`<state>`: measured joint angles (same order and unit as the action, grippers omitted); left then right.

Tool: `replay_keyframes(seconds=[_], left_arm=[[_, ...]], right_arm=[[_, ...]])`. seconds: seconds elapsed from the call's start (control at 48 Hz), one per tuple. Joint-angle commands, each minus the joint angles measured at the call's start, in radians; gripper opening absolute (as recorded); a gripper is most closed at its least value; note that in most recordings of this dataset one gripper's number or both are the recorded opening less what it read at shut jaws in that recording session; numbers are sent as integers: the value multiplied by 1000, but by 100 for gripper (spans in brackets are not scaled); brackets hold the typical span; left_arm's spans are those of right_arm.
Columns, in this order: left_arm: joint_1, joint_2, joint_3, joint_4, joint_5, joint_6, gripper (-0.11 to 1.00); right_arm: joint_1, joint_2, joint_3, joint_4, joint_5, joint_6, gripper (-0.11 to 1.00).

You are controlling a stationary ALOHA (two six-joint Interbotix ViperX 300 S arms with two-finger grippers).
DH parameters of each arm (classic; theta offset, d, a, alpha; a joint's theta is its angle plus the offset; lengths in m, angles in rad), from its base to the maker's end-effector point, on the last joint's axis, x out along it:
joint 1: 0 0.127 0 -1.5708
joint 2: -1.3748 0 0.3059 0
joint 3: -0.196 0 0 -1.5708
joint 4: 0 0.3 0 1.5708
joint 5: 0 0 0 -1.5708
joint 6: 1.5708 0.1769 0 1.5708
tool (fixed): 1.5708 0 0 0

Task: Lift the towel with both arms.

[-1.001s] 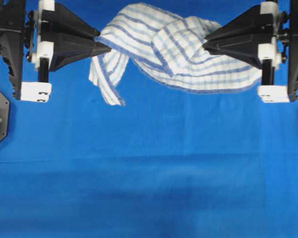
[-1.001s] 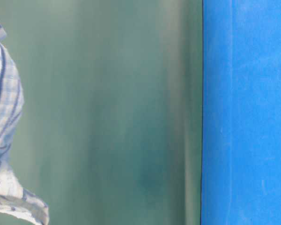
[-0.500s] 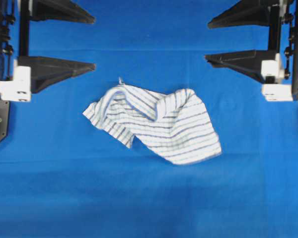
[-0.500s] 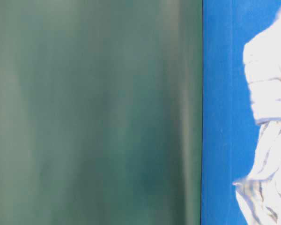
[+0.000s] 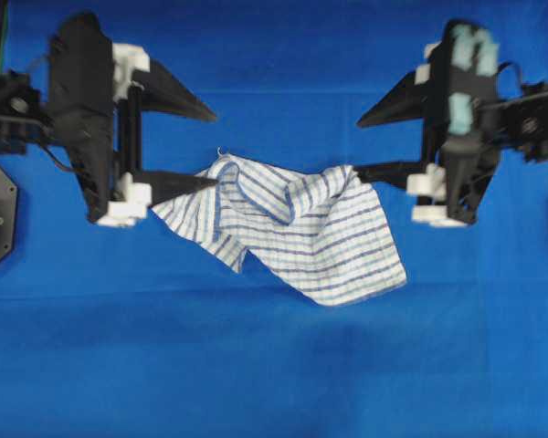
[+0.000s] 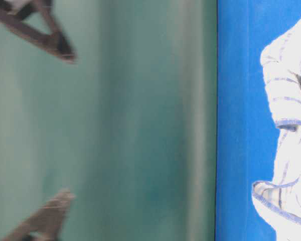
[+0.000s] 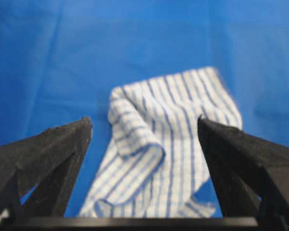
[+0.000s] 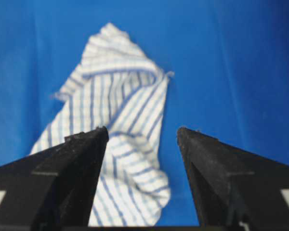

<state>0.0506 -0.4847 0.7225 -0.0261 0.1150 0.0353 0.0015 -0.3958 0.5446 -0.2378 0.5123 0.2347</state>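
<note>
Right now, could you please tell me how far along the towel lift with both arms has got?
Done: nothing visibly. The towel lies crumpled on the blue tablecloth, held by neither arm.
In hand: the left claw and right claw flank it, both open, the finger tips of each still high above the towel.
Left: closing both claws on the cloth and raising it together.

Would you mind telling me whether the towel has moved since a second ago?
Yes. The towel has dropped out of the grippers and now lies lower in the overhead view, crumpled on the blue tablecloth.
</note>
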Motion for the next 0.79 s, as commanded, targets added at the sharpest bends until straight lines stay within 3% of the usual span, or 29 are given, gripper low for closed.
replay_keyframes(seconds=[0.0,0.396,0.771], left_arm=[[-5,25,23,0,-63,0,90],[-5,196,135,-2,-225,6,90],[-5,405,175,-2,-330,5,90]], right_arm=[[14,23,14,2,-44,6,63],[69,201,89,6,-198,60,63],[150,403,112,9,-390,121,63]])
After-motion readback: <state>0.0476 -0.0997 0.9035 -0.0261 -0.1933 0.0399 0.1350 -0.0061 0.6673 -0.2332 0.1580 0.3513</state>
